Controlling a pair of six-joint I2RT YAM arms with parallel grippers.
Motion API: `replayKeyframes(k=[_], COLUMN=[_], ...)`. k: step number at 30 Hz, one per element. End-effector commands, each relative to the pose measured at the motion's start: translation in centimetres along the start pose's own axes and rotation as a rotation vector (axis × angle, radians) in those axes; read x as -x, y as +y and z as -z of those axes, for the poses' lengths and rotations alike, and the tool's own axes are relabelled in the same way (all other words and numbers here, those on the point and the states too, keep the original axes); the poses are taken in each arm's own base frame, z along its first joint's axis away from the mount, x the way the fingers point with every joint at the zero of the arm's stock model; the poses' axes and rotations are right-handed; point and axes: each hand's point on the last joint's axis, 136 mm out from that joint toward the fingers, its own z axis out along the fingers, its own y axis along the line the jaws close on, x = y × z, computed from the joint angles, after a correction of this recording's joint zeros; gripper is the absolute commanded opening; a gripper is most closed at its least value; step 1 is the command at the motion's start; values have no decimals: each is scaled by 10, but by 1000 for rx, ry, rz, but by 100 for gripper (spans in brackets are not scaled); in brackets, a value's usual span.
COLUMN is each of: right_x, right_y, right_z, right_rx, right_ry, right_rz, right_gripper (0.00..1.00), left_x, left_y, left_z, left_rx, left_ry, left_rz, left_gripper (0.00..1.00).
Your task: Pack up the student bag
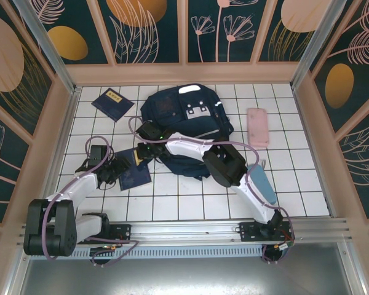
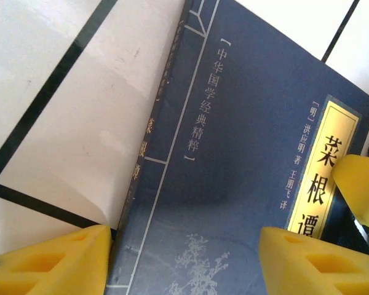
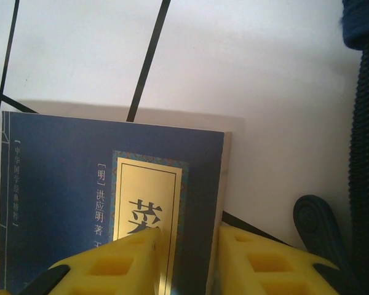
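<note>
Both arms are on the same item: a thin navy booklet with a yellow title label [image 1: 135, 174], lying flat on the white tiled tabletop [image 1: 190, 196].

My left fingers [image 2: 49, 261] are wide open and holding nothing. One sits at the spine edge, the other over the cover.

My right fingers [image 3: 111, 267] have a narrow gap and straddle the booklet's far edge, one over the label and one just off the cover. I can't tell whether they actually have it clamped.

The large dark navy fabric backpack [image 1: 184, 123] lies flat at centre back, just beside the booklet. My right arm reaches across its lower part. I can't tell whether its mouth is open.

Risks from here:
- The booklet is thin and flush on the tile, so an edge pinch may catch only the cover. It would then fan open or slide away.
- The two pairs of fingers are very close, so if both close or lift out of sync they could collide or twist the booklet.
- The black strap loop [image 3: 313, 221] is right next to my right fingers and could snag on the lift.
- If the bag mouth is closed or collapsed, the booklet will end up on top of the fabric, not inside.

A second navy booklet [image 1: 113, 103] and a pink flat case [image 1: 257, 126] lie well apart, not yet packed.
</note>
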Motion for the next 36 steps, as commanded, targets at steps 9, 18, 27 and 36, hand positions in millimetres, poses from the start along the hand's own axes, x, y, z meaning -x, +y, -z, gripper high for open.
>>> replayKeyframes(k=[9,18,27,36], right_x=[-42,-38,-33,17], right_y=[-14,-20,-19,11], right_z=[-23,-19,-11,51], right_rx=[69,93,102,185], right_ry=[155,152,140,-7], right_rz=[-92,-130,-136,-65], right_gripper=[30,34,35,48], left_x=[11,8,11,51], left_y=[-107,-103,-69,-32], left_z=[49,44,24,43], left_rx=[-450,-470,-275,31], left_ry=[29,34,13,-178], left_rz=[-110,-7,12,-73], left_gripper=[63,60,43,8])
